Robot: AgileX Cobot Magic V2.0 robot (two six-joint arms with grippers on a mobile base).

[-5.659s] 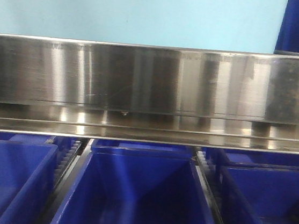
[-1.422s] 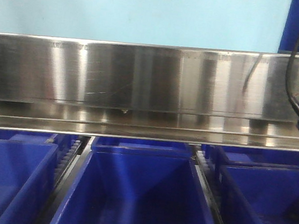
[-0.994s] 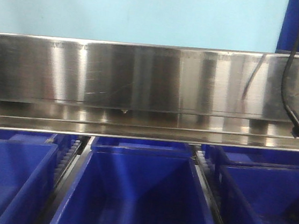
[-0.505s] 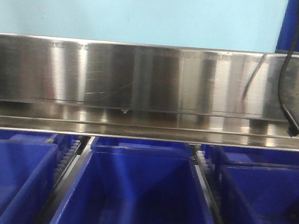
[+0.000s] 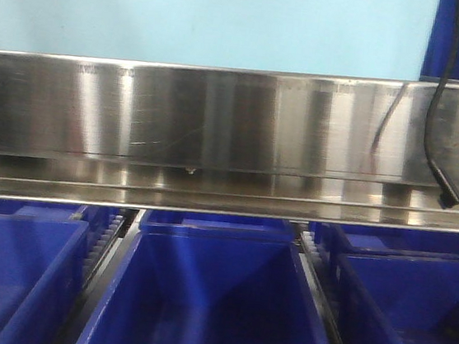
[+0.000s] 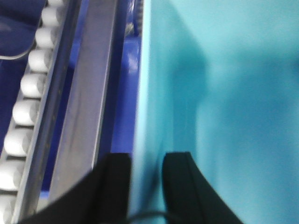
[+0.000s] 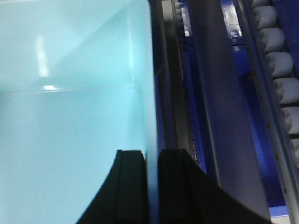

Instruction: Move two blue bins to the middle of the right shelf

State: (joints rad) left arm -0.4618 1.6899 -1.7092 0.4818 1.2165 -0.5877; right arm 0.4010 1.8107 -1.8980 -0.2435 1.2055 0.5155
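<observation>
Left gripper (image 6: 147,158), right gripper (image 7: 152,154) clamp pale blue bin (image 5: 213,21)

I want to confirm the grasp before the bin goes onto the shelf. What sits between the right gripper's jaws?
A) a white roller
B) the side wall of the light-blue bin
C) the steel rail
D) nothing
B: the right wrist view shows the right gripper with one jaw on each side of a wall of the light-blue bin. The steel rail and the rollers lie off to the side.
</observation>
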